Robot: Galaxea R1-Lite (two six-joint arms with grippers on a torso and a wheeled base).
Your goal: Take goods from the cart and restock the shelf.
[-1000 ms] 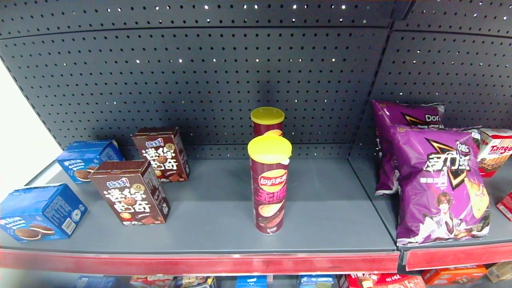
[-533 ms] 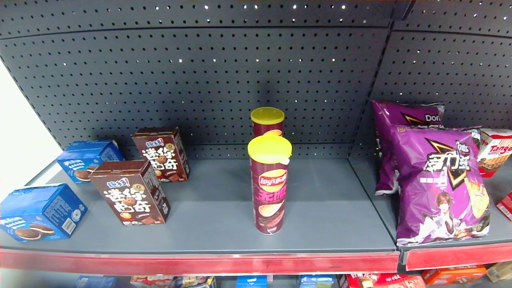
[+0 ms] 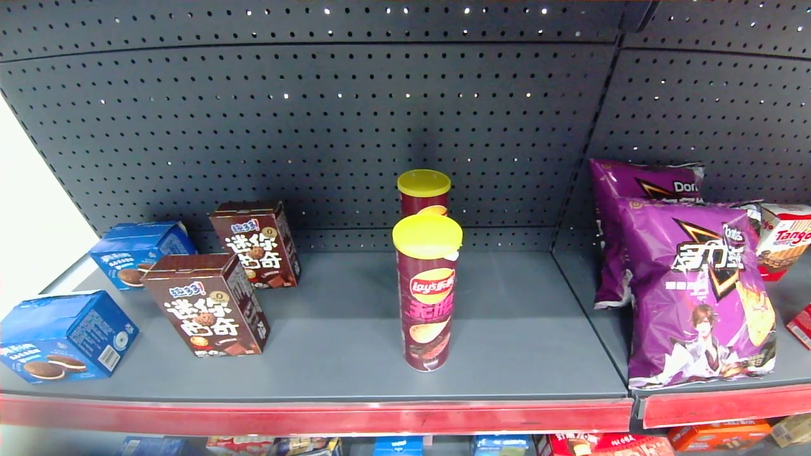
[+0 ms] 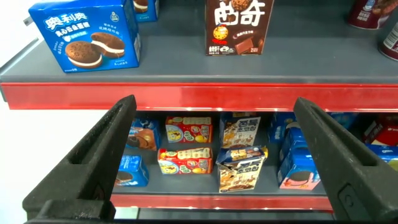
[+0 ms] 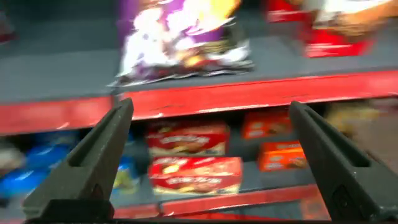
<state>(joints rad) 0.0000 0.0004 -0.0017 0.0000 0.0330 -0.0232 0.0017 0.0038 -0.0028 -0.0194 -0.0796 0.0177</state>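
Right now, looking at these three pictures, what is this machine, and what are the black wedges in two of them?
It is a two-armed robot restocking a shop. The wide picture comes from its head camera: a grey metal shelf holds two tall maroon tubes with yellow lids, brown cardboard cookie boxes, blue cardboard boxes and shiny purple snack bags. The other two pictures come from cameras on its wrists. The black wedges are its left fingers and right fingers, spread open and holding nothing.

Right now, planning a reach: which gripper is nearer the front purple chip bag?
Right. The right gripper is below the front purple chip bag; the left gripper is leftward, below the front brown cookie box.
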